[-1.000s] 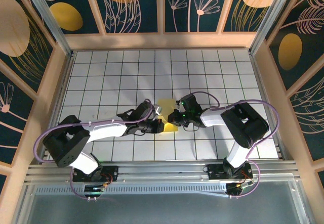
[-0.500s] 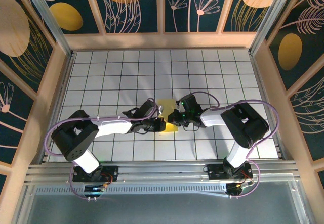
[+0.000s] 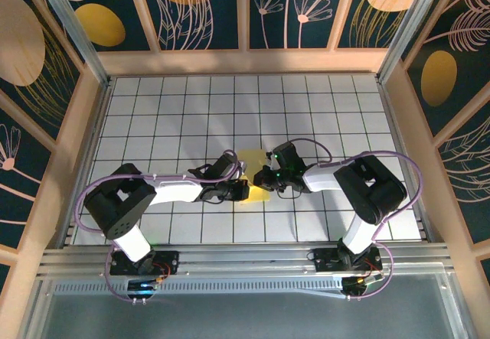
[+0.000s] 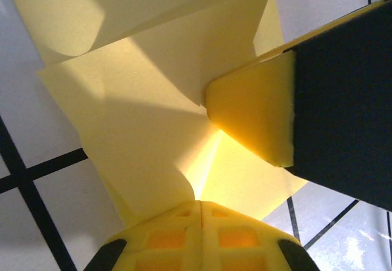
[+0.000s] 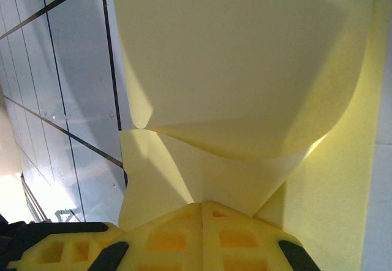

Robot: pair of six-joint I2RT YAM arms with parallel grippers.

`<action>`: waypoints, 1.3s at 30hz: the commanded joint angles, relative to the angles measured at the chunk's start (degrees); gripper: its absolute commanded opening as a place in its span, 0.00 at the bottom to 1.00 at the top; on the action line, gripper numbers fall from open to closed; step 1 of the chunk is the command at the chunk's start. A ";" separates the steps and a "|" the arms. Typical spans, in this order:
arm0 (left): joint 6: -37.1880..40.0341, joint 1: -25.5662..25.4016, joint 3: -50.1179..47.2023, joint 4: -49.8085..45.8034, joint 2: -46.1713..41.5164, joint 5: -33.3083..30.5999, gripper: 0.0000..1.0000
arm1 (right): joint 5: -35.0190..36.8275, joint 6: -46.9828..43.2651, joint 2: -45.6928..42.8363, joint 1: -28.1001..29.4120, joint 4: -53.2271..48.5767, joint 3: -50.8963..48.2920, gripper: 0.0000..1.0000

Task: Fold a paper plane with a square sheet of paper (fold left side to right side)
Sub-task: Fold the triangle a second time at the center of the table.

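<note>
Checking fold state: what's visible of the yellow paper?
Thin, matte, bright yellow paper on white tiles near the middle. Partly folded: layers overlap, one flap curls up, and a crease runs to the left claw. That claw and the right claw each look shut on it from opposite sides.

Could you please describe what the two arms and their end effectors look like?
The left arm and right arm have white links, black joint housings and looping purple cables. A green light marks the right wrist. The left end effector and right end effector have yellow fingers.
</note>
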 commanded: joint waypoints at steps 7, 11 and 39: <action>0.79 0.19 -0.02 -0.80 0.83 -1.08 0.00 | 1.99 -1.23 1.02 0.82 -4.65 0.10 0.00; 0.36 0.26 -0.82 -0.25 1.19 -0.64 0.00 | 1.95 -1.45 0.88 0.77 -4.82 0.43 0.00; -0.12 0.24 -2.27 -1.82 1.63 -2.66 0.00 | 2.04 -2.20 -1.12 2.34 3.59 0.20 0.00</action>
